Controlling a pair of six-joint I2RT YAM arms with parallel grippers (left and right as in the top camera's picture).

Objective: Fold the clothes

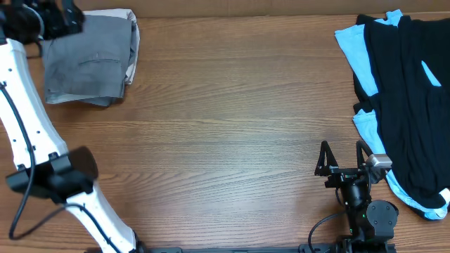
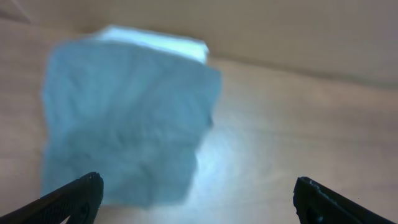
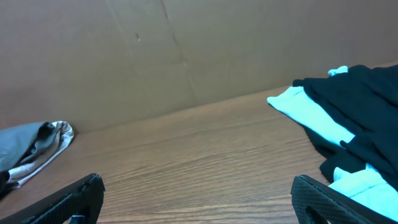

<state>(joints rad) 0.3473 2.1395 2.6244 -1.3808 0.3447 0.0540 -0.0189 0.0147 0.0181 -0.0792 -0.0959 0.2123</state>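
The grey shorts lie folded at the table's far left corner, a pale lining edge on their right side. They show blurred in the left wrist view and small at the left of the right wrist view. My left gripper is open and empty above them; in the overhead view its black fingers show blurred. A pile of black and light-blue garments lies at the right edge, also in the right wrist view. My right gripper is open and empty, just left of that pile.
A brown cardboard wall runs along the table's far edge. The wooden tabletop stretches between the two piles. My left arm's white links cross the left side.
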